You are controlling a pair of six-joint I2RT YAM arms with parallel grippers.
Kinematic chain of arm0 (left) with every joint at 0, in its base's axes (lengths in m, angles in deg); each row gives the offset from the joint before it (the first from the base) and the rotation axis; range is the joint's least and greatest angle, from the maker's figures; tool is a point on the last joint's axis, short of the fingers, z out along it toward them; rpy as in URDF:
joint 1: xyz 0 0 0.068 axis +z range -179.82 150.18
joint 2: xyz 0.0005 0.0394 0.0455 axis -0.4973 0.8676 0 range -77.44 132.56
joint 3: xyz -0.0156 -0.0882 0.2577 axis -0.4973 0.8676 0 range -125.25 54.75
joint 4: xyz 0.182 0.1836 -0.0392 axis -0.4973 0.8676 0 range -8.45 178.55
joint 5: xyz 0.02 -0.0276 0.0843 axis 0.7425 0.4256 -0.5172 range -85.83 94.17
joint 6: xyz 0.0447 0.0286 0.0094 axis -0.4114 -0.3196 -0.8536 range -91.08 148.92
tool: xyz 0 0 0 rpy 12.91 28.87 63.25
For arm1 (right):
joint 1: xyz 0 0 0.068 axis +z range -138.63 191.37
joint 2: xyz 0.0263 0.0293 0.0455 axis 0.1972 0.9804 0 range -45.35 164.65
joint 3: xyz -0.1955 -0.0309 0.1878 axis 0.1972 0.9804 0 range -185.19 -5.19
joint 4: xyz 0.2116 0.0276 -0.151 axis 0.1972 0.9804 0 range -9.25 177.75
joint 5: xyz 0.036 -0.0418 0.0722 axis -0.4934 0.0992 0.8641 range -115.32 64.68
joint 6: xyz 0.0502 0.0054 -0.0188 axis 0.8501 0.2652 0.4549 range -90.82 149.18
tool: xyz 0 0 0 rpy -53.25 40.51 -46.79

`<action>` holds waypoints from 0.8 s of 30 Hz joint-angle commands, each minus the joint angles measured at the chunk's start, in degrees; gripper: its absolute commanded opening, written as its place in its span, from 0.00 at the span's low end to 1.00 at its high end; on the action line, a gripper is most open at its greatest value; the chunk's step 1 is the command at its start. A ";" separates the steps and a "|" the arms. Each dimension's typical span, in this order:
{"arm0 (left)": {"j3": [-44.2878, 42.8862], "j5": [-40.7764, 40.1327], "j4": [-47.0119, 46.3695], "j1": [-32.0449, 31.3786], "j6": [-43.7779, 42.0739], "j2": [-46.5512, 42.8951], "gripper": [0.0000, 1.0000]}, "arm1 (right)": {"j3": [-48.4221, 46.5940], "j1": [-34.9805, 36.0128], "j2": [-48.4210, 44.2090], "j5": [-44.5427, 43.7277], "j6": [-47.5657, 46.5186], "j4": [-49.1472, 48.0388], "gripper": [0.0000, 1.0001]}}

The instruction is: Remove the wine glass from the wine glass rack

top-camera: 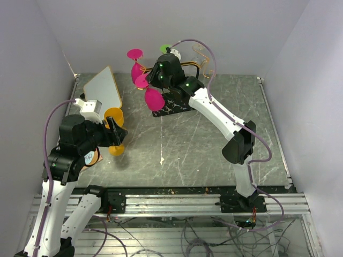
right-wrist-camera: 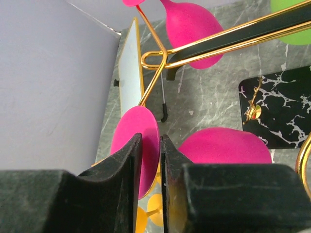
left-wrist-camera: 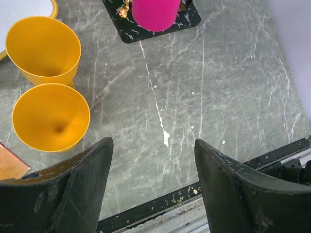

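Note:
The wine glass rack (top-camera: 187, 65), gold wire arms on a black marble-look base (top-camera: 174, 104), stands at the back middle. Its wire arm (right-wrist-camera: 218, 41) and base (right-wrist-camera: 282, 107) show in the right wrist view. A pink wine glass hangs bowl down (top-camera: 154, 99). My right gripper (top-camera: 146, 80) is shut on its round foot (right-wrist-camera: 141, 131), just below the curled end of a wire arm; its bowl (right-wrist-camera: 223, 145) is to the right. A second pink glass (top-camera: 137, 69), a green one (top-camera: 166, 48) and a clear one (top-camera: 201, 53) hang on the rack. My left gripper (left-wrist-camera: 151, 143) is open and empty.
Two yellow glasses (left-wrist-camera: 46, 48) (left-wrist-camera: 51, 116) stand on the table just left of my left gripper; they also show in the top view (top-camera: 113, 116). A white board with a gold rim (top-camera: 103, 88) leans at the back left. White walls close in the sides and back.

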 commanded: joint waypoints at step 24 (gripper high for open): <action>-4.57 -3.17 1.39 0.35 -1.92 1.88 0.79 | 17.41 -0.89 -13.63 6.60 9.45 -14.36 0.00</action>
